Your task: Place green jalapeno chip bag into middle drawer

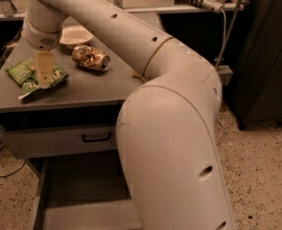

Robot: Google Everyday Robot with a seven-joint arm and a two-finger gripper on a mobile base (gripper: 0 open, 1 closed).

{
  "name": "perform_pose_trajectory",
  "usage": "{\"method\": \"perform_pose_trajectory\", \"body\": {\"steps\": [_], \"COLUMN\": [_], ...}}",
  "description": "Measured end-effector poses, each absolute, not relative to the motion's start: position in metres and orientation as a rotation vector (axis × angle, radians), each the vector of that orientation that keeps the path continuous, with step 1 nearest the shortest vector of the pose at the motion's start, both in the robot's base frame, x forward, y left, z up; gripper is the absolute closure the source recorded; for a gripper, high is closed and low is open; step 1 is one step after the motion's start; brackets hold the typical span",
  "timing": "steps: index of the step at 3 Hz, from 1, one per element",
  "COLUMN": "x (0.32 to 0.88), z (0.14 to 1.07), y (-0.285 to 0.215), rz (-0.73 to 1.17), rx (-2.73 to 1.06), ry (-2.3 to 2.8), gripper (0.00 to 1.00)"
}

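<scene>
Your robot's thick white arm runs up through the middle of the camera view. It bends at a wide elbow and reaches up and left across the grey metal counter (100,87). At its end the hand (44,75) hangs at a slant over the counter's left side, its pale tan tip right on the small crumpled light-green foil chip bag (20,72). You cannot tell from here whether the hand is open or closed.

The bag lies flat on the counter near the left edge, wrinkled, with white lettering and pale edges, partly covered by the hand. Just to its right lies a crushed brown-and-gold can (90,58) on its side. Below the counter, the wide grey metal middle drawer (78,183) stands pulled out, well apart from the bag.
</scene>
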State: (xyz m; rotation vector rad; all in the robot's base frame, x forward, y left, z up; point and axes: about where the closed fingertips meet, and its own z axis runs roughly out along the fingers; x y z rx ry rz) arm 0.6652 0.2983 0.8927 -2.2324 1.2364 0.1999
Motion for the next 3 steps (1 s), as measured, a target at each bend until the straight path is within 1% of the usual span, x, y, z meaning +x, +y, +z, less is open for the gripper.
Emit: {"method": "perform_pose_trajectory", "body": {"steps": [3], "x": [0.661], "z": [0.852], "y": [0.336], "rz": [0.287], "rx": [-2.311], "ry": [1.175], "gripper": [0.00]}}
